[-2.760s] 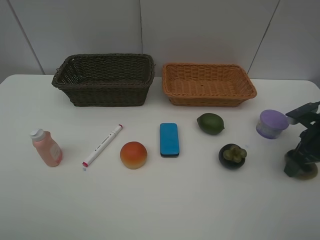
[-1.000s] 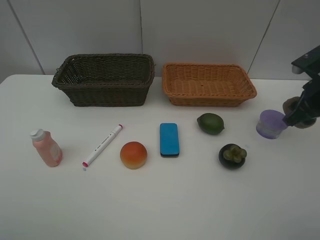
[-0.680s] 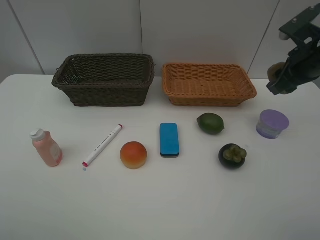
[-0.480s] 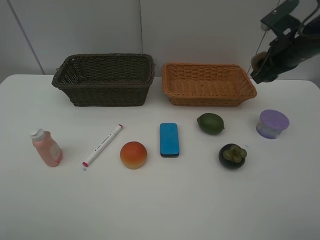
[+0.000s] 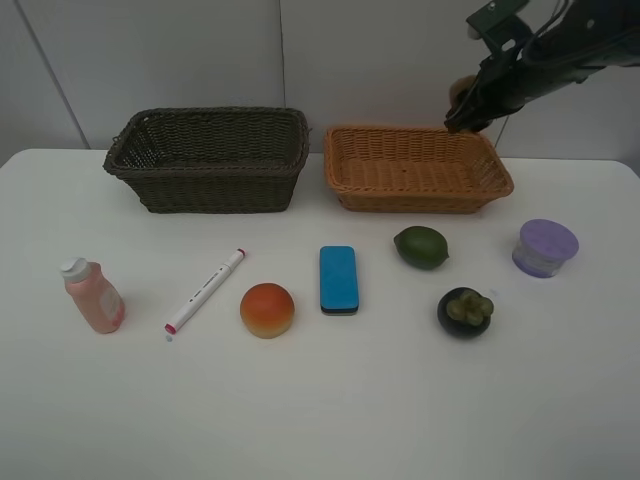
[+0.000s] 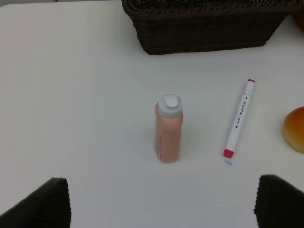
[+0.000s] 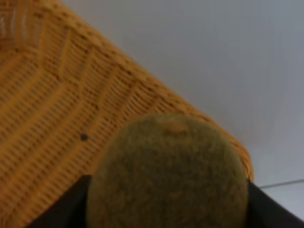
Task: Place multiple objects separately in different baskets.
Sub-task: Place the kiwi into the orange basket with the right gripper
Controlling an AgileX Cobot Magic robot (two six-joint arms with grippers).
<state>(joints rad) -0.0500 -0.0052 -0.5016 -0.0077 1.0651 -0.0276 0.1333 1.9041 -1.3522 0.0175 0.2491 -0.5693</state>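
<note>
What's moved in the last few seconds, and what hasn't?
The right gripper, shut on the kiwi, lifted it off the table's right edge and swung left and back; it now hangs over the light orange basket's far right corner. The other seven items and the dark basket stayed put.

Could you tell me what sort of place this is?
Likely a robot test bench: a white table against plain wall panels, with a dark brown basket and a light orange basket.
</note>
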